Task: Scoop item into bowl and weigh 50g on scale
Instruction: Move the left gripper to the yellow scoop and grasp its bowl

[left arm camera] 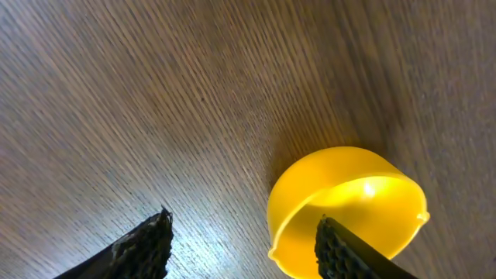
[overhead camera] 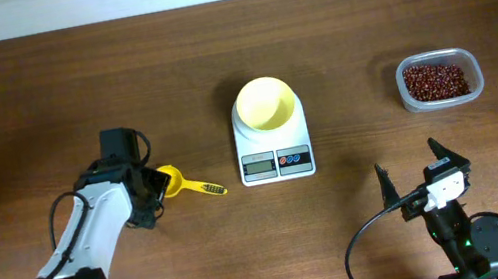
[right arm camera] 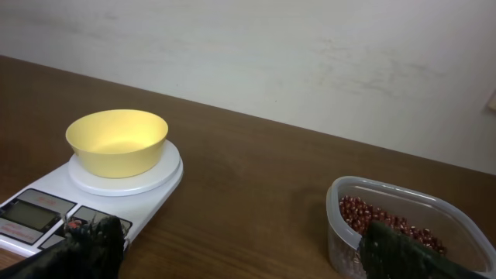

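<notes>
The orange-yellow scoop (overhead camera: 188, 184) lies on the table left of the scale, handle pointing right. My left gripper (overhead camera: 150, 186) hangs over its cup end. In the left wrist view the jaws (left arm camera: 244, 246) stand apart, one finger (left arm camera: 341, 252) over the scoop's cup (left arm camera: 349, 194), the other over bare wood, gripping nothing. The pale yellow bowl (overhead camera: 265, 102) (right arm camera: 117, 140) sits empty on the white scale (overhead camera: 274, 141) (right arm camera: 159, 184). The red-brown beans (overhead camera: 436, 80) (right arm camera: 381, 218) fill a clear tub at the right. My right gripper (overhead camera: 406, 156) (right arm camera: 248, 248) is open near the front edge, empty.
The clear plastic tub (overhead camera: 470, 74) (right arm camera: 403, 194) stands at the far right of the table. A pale wall runs behind the table's back edge. Cables trail from both arms near the front edge.
</notes>
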Controlling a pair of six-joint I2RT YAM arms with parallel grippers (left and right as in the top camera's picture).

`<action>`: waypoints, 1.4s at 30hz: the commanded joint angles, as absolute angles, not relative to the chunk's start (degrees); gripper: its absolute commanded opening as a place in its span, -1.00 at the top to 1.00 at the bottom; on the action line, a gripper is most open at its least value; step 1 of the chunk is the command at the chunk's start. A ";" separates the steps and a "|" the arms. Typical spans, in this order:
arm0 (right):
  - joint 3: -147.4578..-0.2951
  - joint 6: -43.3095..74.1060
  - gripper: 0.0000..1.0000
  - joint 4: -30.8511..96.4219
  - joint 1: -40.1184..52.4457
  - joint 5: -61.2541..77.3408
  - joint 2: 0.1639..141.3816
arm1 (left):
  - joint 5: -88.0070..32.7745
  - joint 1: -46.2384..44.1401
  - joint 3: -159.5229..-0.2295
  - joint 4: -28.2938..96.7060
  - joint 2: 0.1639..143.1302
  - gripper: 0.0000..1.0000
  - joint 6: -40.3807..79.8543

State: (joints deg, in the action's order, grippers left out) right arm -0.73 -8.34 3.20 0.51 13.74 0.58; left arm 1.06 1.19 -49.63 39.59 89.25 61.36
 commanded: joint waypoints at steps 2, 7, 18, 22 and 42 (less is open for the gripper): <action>-0.32 -7.92 -0.97 3.44 0.36 13.43 0.21 | 0.80 1.15 -50.09 39.03 91.50 -0.18 62.35; -0.32 -7.92 -0.97 3.44 0.36 13.43 0.21 | 0.84 1.15 -50.06 37.04 91.94 -0.15 62.35; -0.32 -7.92 -0.97 3.44 0.36 13.43 0.21 | 1.32 -1.69 -49.76 34.06 96.42 0.01 62.35; -0.32 -7.92 -0.97 3.44 0.36 13.43 0.21 | 1.54 -1.72 -49.76 34.09 97.08 0.51 62.33; -0.32 -7.92 -0.97 3.44 0.36 13.43 0.21 | -5.41 -1.72 -50.48 34.74 85.89 1.00 64.84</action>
